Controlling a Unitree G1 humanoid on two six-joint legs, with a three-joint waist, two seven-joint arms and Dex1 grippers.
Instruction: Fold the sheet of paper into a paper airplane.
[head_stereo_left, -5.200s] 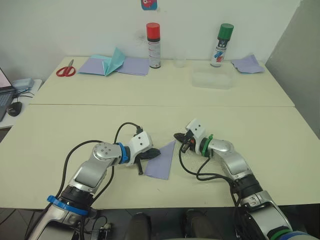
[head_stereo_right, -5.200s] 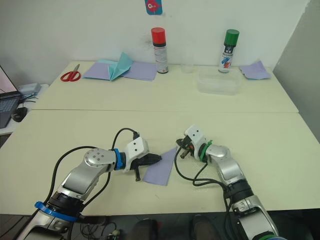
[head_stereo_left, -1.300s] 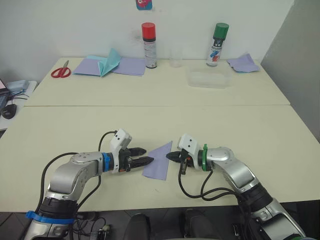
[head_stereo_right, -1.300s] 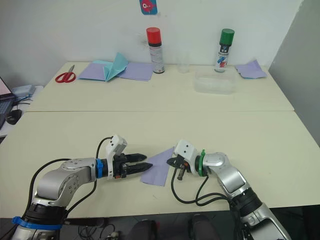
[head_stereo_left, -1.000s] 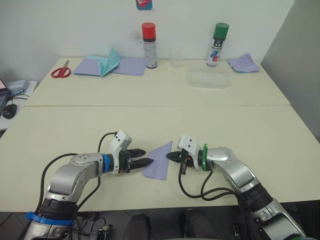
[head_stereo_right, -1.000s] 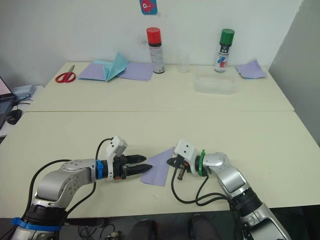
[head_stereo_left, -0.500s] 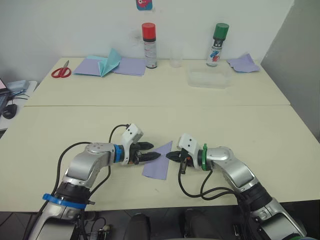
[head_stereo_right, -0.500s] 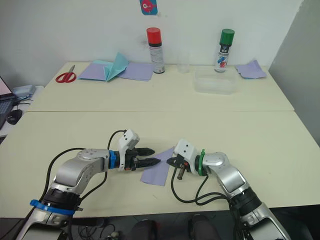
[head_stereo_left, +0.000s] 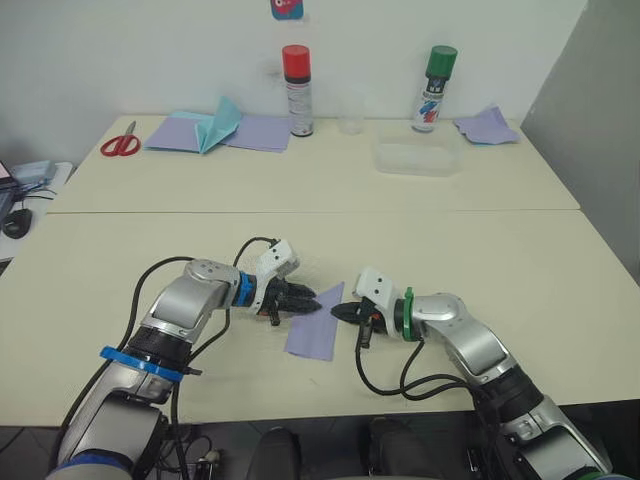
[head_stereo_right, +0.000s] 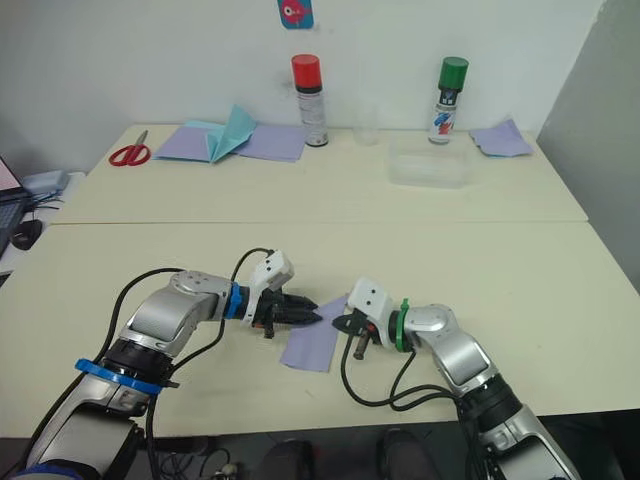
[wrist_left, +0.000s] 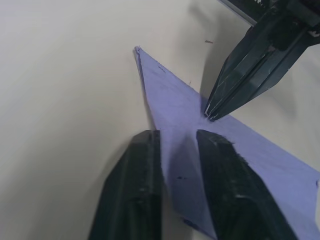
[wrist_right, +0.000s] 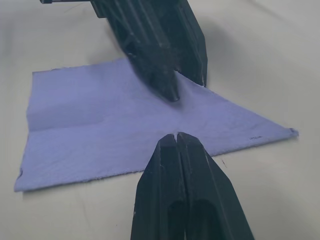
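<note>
The sheet of paper (head_stereo_left: 317, 326) lies flat on the near table as a lavender folded piece with one pointed corner (wrist_left: 137, 49) aimed away from me. My left gripper (head_stereo_left: 306, 300) comes in low from the left. Its two black fingers (wrist_left: 146, 165) stand a narrow gap apart, one on the paper's upper left edge and one at that edge. My right gripper (head_stereo_left: 337, 312) comes from the right with its fingers (wrist_right: 176, 150) pressed together, the tip touching the paper's right edge. The two tips nearly meet over the paper.
On the far table are red scissors (head_stereo_left: 120, 145), a teal pointed paper (head_stereo_left: 222, 120) on wide lavender sheets (head_stereo_left: 262, 131), a red-capped spray can (head_stereo_left: 297, 90), a clear cup (head_stereo_left: 350, 118), a clear plastic box (head_stereo_left: 418, 158), a green-capped can (head_stereo_left: 432, 88) and a crumpled lavender sheet (head_stereo_left: 487, 126).
My left gripper has turned a little, its fingertips still at the paper's upper left edge, and its fingers have opened, then partly closed. The right gripper has come down to the paper's right edge, and the paper has stayed put.
</note>
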